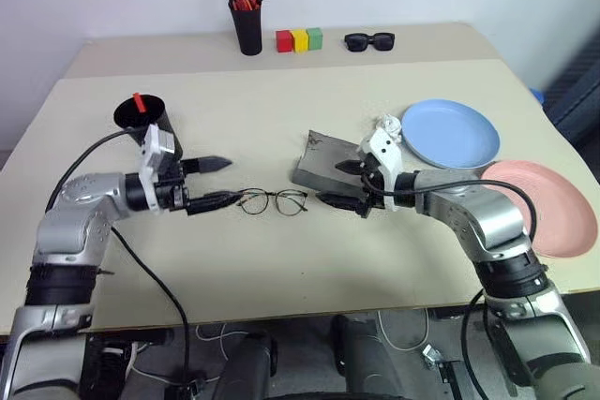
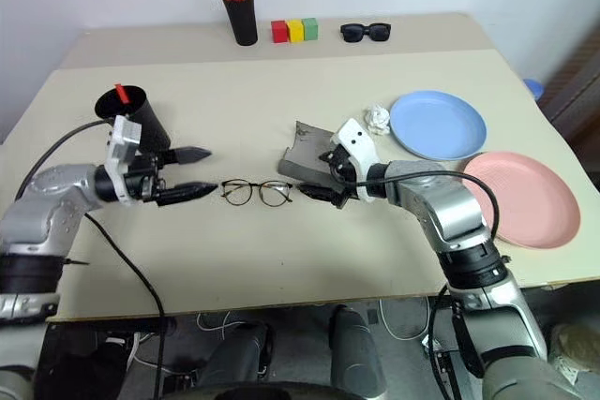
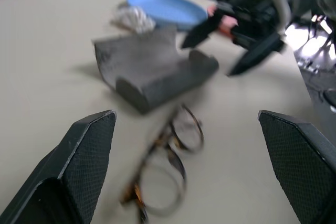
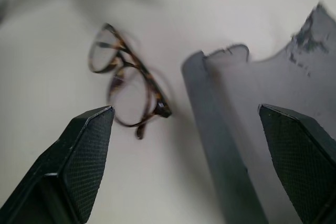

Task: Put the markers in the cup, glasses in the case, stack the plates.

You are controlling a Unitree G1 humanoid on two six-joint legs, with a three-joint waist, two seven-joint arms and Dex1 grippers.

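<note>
Glasses (image 1: 272, 201): lying flat mid-table, just left of the open case (image 1: 326, 164), likely awaiting pickup.
Left gripper (image 1: 212, 183): hanging spread wide, empty, at their left end.
Right gripper (image 1: 343, 185): likewise released, flanking from the right, beside the case.
Plates (image 1: 450, 131): sitting unstacked, far right.

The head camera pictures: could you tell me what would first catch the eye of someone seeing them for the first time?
The glasses lie mid-table with an open gripper at each end, the left gripper and the right gripper pointing at each other. Just behind the right one sits the open grey case. Towards the right edge, the blue plate and the pink plate lie side by side, not yet stacked.
</note>
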